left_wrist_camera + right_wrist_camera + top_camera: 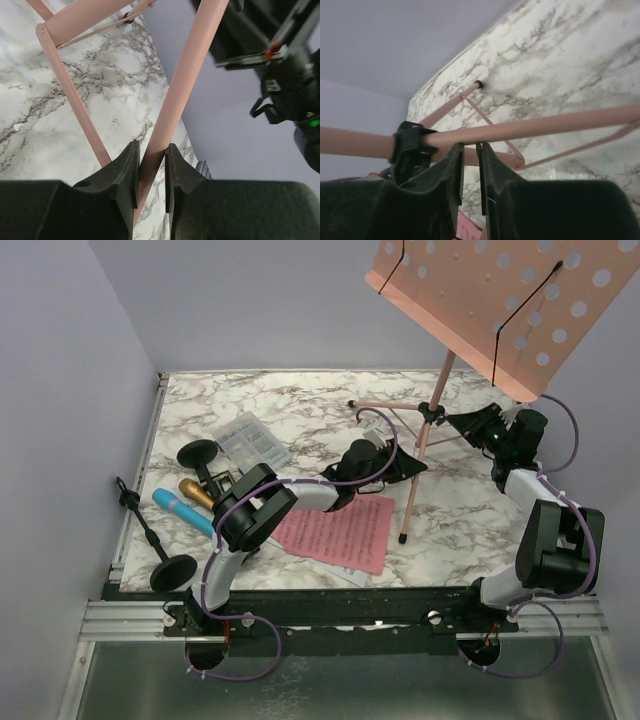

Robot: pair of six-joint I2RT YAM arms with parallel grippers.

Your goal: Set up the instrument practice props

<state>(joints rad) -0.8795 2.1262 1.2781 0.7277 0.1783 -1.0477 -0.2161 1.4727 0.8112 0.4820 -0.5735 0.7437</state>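
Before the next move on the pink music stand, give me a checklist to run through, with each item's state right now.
1. Left gripper clamped on a music stand leg: ok.
2. Right gripper gripping a leg: cannot tell. Its jaws are nearly closed and a pink tube crosses the gap.
3. Stand feet on the table: cannot tell. The near foot appears to be down, but the others are unclear.
4. Pink sheet-music page on the rack: not ok. It lies flat on the table.
5. Gold microphone and blue microphone mounted: not ok. Both lie on the table.
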